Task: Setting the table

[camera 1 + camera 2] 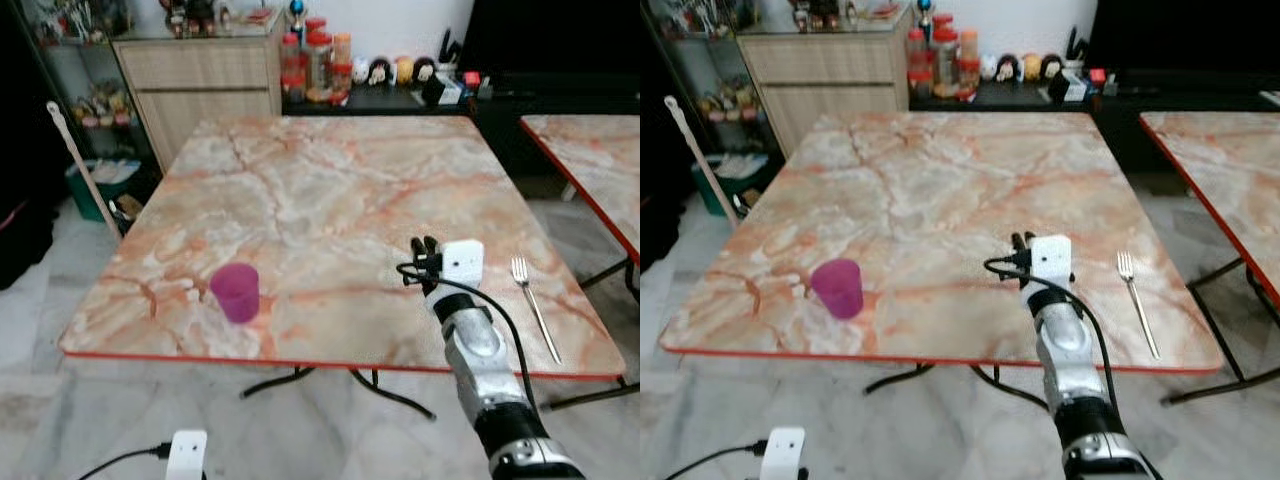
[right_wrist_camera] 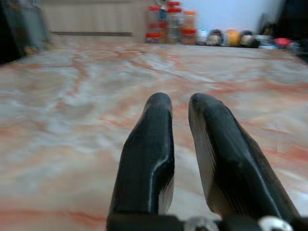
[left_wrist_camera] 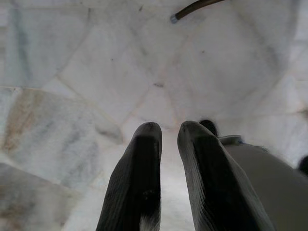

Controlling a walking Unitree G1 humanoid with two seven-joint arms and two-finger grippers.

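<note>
two things lie on the marble table [image 1: 330, 190] before us: a purple cup [image 1: 236, 292] standing upright near the front edge on our left side, and a fork [image 1: 534, 306] lying flat near the front right corner, its tines pointing away from us. the two are well apart, with our right gripper [image 1: 427, 246] between them and nearer the fork.

much is cut off or hard to read. our left arm shows in the eye views as just a white block [image 1: 186, 455] with a black cable at the bottom edge, below the table's front rim. the jars [image 1: 315, 62] and small figures [image 1: 392, 70] on the dark shelf beyond the table are too small to tell apart. a second table [image 1: 590, 170] at the right is cut by the frame.

our right arm [image 1: 485, 375] reaches up and forward over the table's front edge, the gripper held low above the bare marble, touching neither cup nor fork. its fingers [image 2: 149, 149] lie nearly together with a narrow gap, holding nothing.

our left gripper [image 3: 168, 139] hangs pointing at the pale floor tiles [image 3: 72, 72], its fingers [image 3: 137, 178] likewise close together and empty.
</note>
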